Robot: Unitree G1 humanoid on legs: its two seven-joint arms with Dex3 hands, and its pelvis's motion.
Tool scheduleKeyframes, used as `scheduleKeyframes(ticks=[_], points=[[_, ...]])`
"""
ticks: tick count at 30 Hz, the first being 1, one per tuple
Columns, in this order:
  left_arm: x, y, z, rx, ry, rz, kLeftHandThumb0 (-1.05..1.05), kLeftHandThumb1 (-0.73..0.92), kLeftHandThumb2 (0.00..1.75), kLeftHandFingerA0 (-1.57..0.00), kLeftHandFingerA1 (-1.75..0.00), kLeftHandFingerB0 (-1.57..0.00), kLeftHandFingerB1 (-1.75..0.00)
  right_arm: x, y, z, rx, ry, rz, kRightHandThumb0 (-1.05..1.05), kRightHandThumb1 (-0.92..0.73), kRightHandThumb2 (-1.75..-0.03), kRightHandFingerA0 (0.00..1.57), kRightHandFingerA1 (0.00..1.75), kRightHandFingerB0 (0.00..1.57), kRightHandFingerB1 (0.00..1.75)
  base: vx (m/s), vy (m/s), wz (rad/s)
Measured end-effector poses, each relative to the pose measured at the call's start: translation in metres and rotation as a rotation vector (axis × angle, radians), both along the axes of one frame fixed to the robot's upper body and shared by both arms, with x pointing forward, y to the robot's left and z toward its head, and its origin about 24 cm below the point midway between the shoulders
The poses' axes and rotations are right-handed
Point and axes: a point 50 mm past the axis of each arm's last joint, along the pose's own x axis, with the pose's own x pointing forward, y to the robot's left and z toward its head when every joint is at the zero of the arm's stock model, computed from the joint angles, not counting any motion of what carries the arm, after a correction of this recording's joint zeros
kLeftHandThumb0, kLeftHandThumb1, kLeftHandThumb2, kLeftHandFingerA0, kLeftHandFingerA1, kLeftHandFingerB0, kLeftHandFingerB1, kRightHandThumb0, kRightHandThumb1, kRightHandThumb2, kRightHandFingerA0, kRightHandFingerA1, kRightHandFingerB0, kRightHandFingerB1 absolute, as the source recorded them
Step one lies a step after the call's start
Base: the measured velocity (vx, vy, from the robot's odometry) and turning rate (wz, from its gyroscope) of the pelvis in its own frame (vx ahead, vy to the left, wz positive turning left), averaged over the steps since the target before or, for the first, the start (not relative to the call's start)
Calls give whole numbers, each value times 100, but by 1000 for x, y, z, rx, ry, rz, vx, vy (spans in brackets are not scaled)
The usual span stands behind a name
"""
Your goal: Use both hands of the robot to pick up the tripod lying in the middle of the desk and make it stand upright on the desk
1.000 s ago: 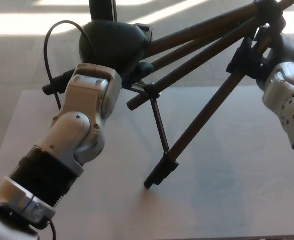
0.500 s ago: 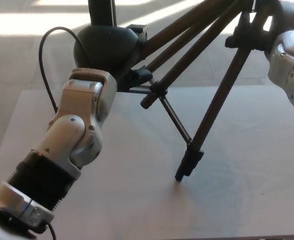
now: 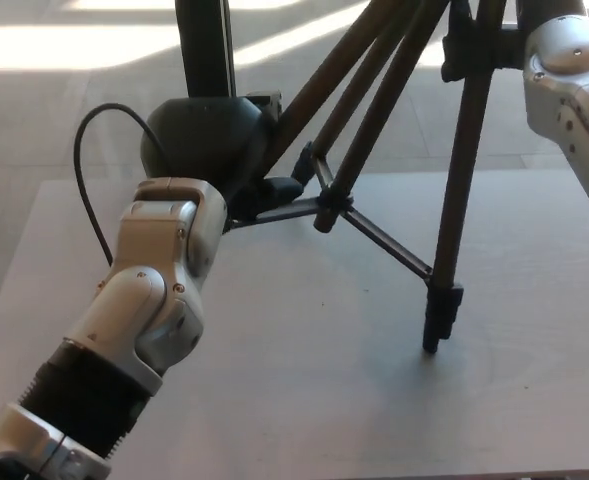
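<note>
Desk (image 3: pixel 304 420) carries just one foot of the tripod (image 3: pixel 454 180) at this point: the near leg stands almost vertical with its foot planted right of centre, while the other two legs slant away up and to the right from the brace hub, their lower ends off the surface near the left hand. So the long axis is close to upright but tipped, and my judgement is that the coming move turns on lowering those two raised legs until all three feet touch. Left hand (image 3: pixel 209 145) is the nearer one to that low end, its black fingers wrapped round the legs beside the hub and clamped there. Right hand (image 3: pixel 564 70) is high at the picture's right edge, touching the collar of the upright leg; whether its fingers are closed on it I cannot tell. Tripod itself is dark brown-black, slim tubes with thin cross struts and a black locking foot
</note>
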Motion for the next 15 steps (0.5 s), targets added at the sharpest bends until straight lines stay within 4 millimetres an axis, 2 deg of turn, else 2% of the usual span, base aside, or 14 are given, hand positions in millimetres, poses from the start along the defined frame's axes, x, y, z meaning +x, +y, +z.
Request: scheduleKeyframes(ticks=[2,3,4,5,6,7,8,9,10,11,12,13,14,15], points=[[-2,-1,-7,-16,21,-4,-25,56,68,-84,-175,-63,-160,0,4,1,-56,-6,9,-38,-70,-78,89,170,75,140,0,0,0],[-3,-1,-9,-20,25,-4,-34,62,62,-77,-140,-70,-99,0,5,1,-66,-5,11,-32,-59,-104,94,170,79,135,0,0,0],[-5,-2,-14,-35,37,-8,-34,62,62,-77,-140,-70,-99,0,7,1,-104,-6,17,-32,-59,-104,94,170,79,135,0,0,0],[-6,-2,-16,-42,44,-9,-35,66,62,-73,-138,-70,-101,0,9,1,-123,-7,20,-34,-59,-97,93,175,77,148,0,0,0],[-7,-3,-19,-49,51,-12,-35,66,60,-78,-124,-76,-88,0,10,0,-146,-10,22,-31,-58,-102,92,175,78,138,0,0,0],[-9,-3,-23,-55,59,-15,-34,66,59,-82,-111,-77,-75,-1,12,0,-174,-15,28,-27,-51,-110,78,131,77,90,0,0,0],[-10,-3,-25,-61,67,-16,-31,64,64,-85,-124,-77,-74,-1,15,1,-196,-21,36,-26,-51,-110,87,117,78,73,0,0,0],[-11,-3,-28,-66,75,-17,-31,64,64,-85,-124,-77,-74,-2,17,1,-218,-27,43,-26,-51,-110,87,117,78,73,0,0,0],[-12,-4,-32,-72,85,-18,-28,67,67,-80,-174,-67,-142,-2,19,2,-242,-34,52,-23,-50,-117,89,117,81,76,0,0,0],[-13,-4,-36,-78,95,-18,-28,67,67,-80,-174,-67,-142,-3,22,2,-263,-41,62,-23,-50,-117,89,117,81,76,0,0,0],[-14,-4,-38,-81,103,-18,-26,66,70,-82,-169,-71,-125,-4,24,3,-279,-46,70,-22,-51,-116,89,161,76,108,0,0,0],[-15,-4,-42,-85,113,-18,-28,62,74,-79,-152,-73,-95,-5,27,4,-301,-54,80,-22,-52,-114,79,132,72,80,0,0,0],[-17,-4,-46,-91,126,-16,-28,62,74,-82,-152,-71,-77,-6,31,5,-329,-66,98,-25,-54,-104,86,127,72,68,0,0,0],[-17,-4,-48,-97,132,-14,-28,62,74,-82,-152,-71,-77,-7,34,5,-348,-74,108,-25,-54,-104,86,127,72,68,0,0,0]])
